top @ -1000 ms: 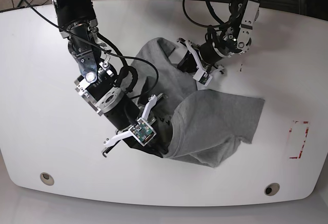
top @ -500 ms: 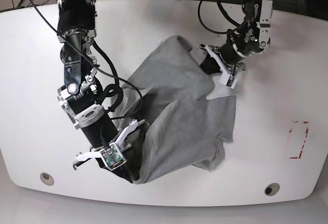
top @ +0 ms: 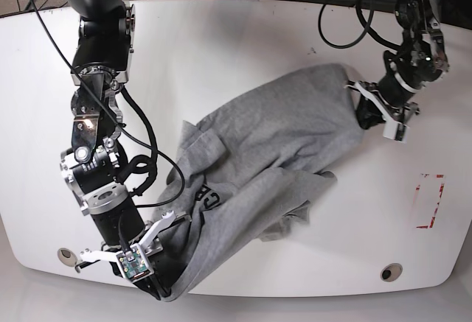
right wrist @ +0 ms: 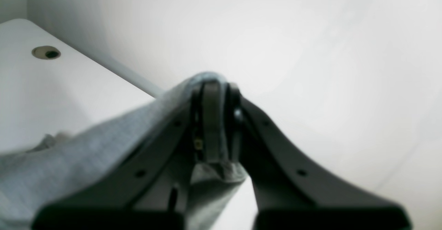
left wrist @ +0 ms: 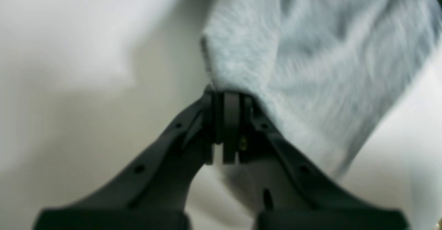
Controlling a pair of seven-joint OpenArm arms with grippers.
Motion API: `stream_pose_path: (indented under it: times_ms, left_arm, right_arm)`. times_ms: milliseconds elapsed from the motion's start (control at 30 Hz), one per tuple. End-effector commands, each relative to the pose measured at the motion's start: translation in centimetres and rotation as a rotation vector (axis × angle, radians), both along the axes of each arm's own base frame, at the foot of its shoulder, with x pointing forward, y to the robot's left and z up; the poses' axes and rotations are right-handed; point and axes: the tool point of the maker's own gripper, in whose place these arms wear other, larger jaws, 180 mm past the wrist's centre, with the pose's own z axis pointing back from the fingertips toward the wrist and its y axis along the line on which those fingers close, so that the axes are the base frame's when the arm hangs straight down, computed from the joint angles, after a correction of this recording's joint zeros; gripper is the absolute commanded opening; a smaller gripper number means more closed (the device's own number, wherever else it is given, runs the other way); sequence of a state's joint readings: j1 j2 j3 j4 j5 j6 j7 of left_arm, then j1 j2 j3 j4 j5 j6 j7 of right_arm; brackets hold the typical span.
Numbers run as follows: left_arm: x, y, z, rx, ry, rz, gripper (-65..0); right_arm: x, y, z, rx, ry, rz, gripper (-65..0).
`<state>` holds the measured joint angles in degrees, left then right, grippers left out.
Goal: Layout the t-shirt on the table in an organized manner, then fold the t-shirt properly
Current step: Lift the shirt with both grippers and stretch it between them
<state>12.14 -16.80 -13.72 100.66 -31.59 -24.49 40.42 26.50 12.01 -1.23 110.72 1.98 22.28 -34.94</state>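
Note:
The heather-grey t-shirt [top: 273, 145] hangs stretched in a diagonal band between my two grippers, over the white table [top: 243, 35]. A bit of black lettering [top: 209, 200] shows near its lower left. My left gripper [top: 360, 110] is shut on a shirt edge at the right rear; in the left wrist view the gripper [left wrist: 228, 98] pinches grey cloth [left wrist: 310, 50]. My right gripper [top: 166, 289] is shut on the shirt near the table's front edge; in the right wrist view the gripper [right wrist: 214, 92] has cloth [right wrist: 86, 154] folded over one finger.
Two grommet holes sit near the front edge, one at the left [top: 67, 254] and one at the right [top: 391, 271]; the right one also shows in the right wrist view [right wrist: 46, 53]. A red-marked rectangle [top: 431, 200] lies at the right. Cables trail behind the table.
Both grippers have pulled apart with the shirt: the right one toward the front edge, the left one toward the right rear. The bunched shirt has stretched out into a long band.

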Motion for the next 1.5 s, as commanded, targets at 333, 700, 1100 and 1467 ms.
stream_pose_path:
  times_ms: [333,700,1100,1467]
  left_arm:
    - [2.5,7.4,10.1,0.060,-0.223,0.083,-65.0]
    - [4.1,12.3,18.2,0.087,-0.384,0.150,-65.0]
    - [5.6,15.5,26.2,0.094,-0.519,0.156,-65.0]
    - [5.9,16.2,26.4,0.036,-0.507,0.154,-65.0]
  right_arm:
    - [2.3,-1.7,5.0,0.000,-0.102,-0.028,-65.0]
    - [5.2,-5.7,7.1,0.031,-0.092,-0.119,-64.8]
    - [6.7,-10.8,11.4,0.044,-0.090,-0.234,-64.8]
    - [6.4,-12.3,8.7,0.037,-0.035,-0.265,-64.8]
